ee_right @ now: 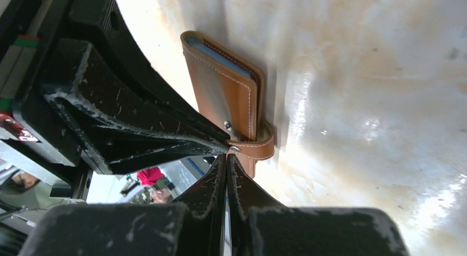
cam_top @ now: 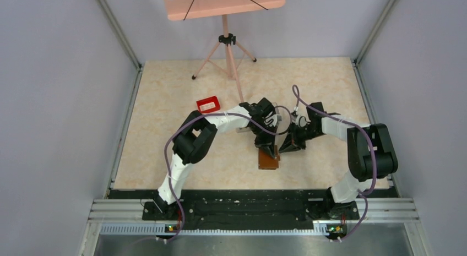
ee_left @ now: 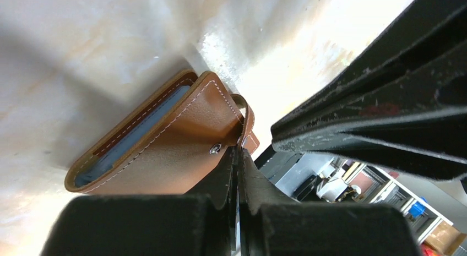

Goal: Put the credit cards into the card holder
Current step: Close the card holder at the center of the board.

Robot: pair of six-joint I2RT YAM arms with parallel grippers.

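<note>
A pale, marbled beige tabletop (cam_top: 165, 91) fills the cell, glossy enough to throw back bright patches of light in both wrist views. Plain grey-lilac walls (cam_top: 55, 102) close it in on the left, right and far sides. Near the far edge stands a pink tripod (cam_top: 227, 52) bearing a peach board (cam_top: 220, 3). Aluminium rails (cam_top: 115, 209) and a black plate (cam_top: 248, 203) line the near edge.

Red tray (cam_top: 208, 105) near tripod (cam_top: 226, 40)

Both closed: left fingers (ee_left: 220, 179), right fingers (ee_right: 209, 190).
</note>
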